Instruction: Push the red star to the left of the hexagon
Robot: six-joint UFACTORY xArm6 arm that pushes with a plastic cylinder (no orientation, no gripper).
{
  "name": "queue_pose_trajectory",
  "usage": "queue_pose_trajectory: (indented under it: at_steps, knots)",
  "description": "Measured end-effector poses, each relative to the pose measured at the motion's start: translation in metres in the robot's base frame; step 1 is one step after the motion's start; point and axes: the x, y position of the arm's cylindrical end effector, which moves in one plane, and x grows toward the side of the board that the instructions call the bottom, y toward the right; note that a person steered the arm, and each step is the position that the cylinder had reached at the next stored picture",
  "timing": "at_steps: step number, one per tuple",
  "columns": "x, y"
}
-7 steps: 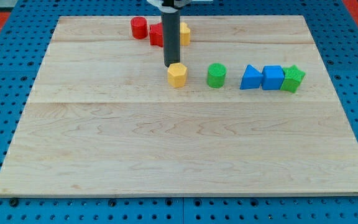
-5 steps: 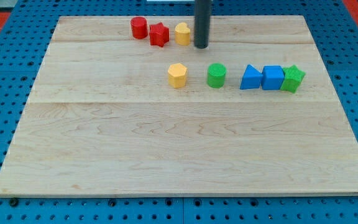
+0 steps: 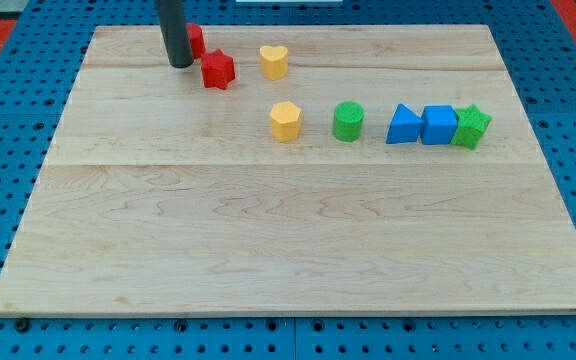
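Note:
The red star (image 3: pixel 218 70) lies near the view's top, up and to the left of the yellow hexagon (image 3: pixel 286 121). My tip (image 3: pixel 180 64) stands just left of the red star, close to it. The rod hides the left part of a red cylinder (image 3: pixel 196 40) behind it. A yellow heart (image 3: pixel 274 61) sits to the right of the star.
To the right of the hexagon stands a row: a green cylinder (image 3: pixel 348 121), a blue triangle (image 3: pixel 403 126), a blue cube (image 3: pixel 439 125) and a green star (image 3: pixel 472 127). The wooden board (image 3: pixel 288 240) lies on a blue pegboard.
My tip swung from right of the yellow heart to left of the red star. The red star, red cylinder and yellow heart have shifted left; the star also moved down a little.

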Motion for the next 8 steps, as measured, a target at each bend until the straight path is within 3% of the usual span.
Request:
queue_pose_trajectory:
  at_steps: [1,3,4,5,6,7,8]
  knots:
    - [-0.011,0.005]
    - [0.062,0.045]
    - [0.070,0.044]
    - [0.041,0.049]
    - [0.028,0.101]
    - [0.062,0.142]
    - [0.070,0.117]
